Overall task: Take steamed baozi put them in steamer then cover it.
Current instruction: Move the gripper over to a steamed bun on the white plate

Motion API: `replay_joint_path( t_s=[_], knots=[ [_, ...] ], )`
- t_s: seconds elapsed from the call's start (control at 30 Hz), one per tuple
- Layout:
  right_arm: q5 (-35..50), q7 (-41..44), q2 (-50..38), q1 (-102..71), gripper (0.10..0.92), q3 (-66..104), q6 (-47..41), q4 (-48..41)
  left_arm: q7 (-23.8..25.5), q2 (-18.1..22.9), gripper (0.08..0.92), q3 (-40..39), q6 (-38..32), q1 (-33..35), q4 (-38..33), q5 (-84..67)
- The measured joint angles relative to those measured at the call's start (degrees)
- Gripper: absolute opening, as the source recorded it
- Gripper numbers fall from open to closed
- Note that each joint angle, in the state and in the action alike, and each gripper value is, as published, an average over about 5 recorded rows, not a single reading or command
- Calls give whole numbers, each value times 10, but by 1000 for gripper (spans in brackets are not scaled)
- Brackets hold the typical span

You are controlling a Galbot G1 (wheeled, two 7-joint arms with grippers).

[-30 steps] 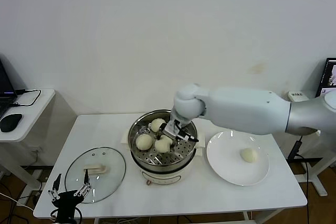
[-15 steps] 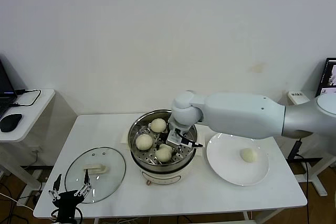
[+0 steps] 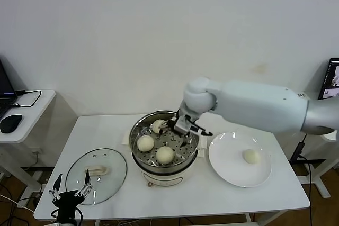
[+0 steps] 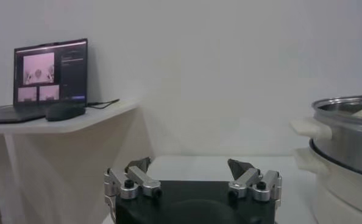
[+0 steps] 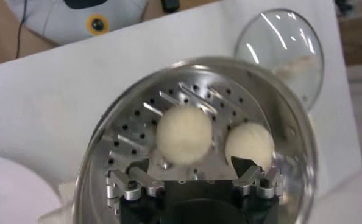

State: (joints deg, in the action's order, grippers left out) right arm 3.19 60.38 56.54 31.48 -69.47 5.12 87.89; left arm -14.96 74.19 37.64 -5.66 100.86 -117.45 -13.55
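The steel steamer (image 3: 186, 160) stands mid-table on its cream base. Three baozi lie in it: one at the back (image 3: 158, 125), one at the left (image 3: 145, 143), one at the front (image 3: 164, 154). A fourth baozi (image 3: 251, 156) lies on the white plate (image 3: 233, 169). My right gripper (image 3: 183, 128) hovers open and empty over the basket's right side. In the right wrist view the gripper (image 5: 190, 163) is above two baozi (image 5: 184, 135) (image 5: 249, 145) on the perforated floor (image 5: 126, 131). The glass cover (image 3: 96, 175) lies flat at the front left. My left gripper (image 3: 69, 194) is open and parked below it.
The left wrist view shows the left gripper (image 4: 189, 165) low by the table, the steamer's wall (image 4: 345, 131) at one side, and a side desk with a laptop (image 4: 50, 73) and mouse (image 4: 65, 110). The cover also shows in the right wrist view (image 5: 278, 42).
My right gripper let go of a baozi at the front of the basket, opened, and rose toward the back right. The left arm has not moved.
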Motion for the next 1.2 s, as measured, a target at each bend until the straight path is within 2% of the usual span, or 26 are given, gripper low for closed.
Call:
replay_joint_path(
  t_s=[0.3, 0.63, 0.9, 1.2],
  knots=[
    [-4, 21, -115, -32, 823, 61, -95, 0, 1, -10, 823, -8, 2, -8, 3, -1],
    [-68, 26, -221, -141, 823, 153, -121, -27, 1, -17, 823, -10, 1, -5, 6, 0],
    [-124, 25, -248, -256, 823, 236, -124, -57, 1, -18, 823, -10, 1, 0, 4, 3],
    [-174, 20, -238, -345, 823, 303, -119, -109, 1, -20, 823, -5, 2, 4, 4, 3]
  ],
)
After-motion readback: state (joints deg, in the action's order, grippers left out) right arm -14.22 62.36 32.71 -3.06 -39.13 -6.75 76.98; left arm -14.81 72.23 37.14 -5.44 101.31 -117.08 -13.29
